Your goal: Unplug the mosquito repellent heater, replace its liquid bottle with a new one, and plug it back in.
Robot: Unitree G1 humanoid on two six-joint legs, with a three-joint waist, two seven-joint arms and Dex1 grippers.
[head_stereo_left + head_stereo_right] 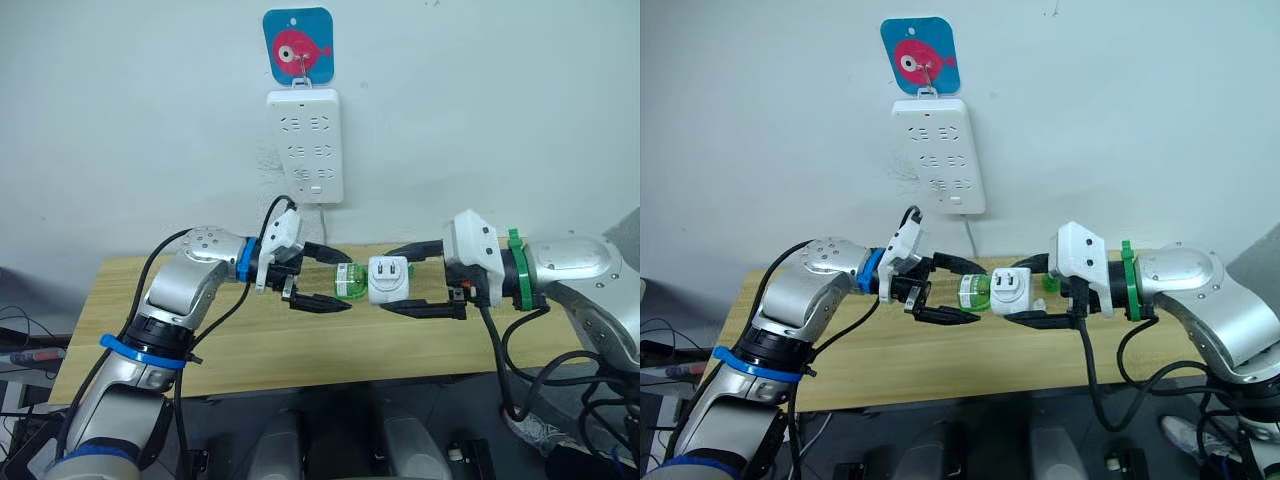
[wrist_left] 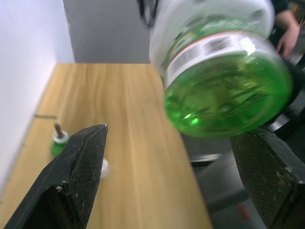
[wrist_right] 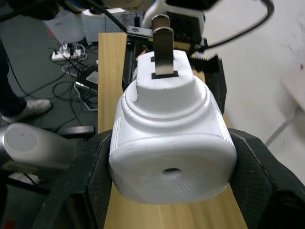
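Heater (image 3: 172, 148) pinched by right fingers (image 1: 428, 280), bottle (image 2: 224, 90) between spread left fingers (image 1: 325, 275), seemingly untouched.

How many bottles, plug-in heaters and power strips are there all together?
Heater: 1, white heater
Bottles: 2, attached green bottle and standing green bottle
Power strips: 2, white power strip on the wall and white power strip on the floor
Total: 5

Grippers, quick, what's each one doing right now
Left gripper: open, fingers either side of the green bottle, not clamped on it.
Right gripper: shut on the mosquito repellent heater.
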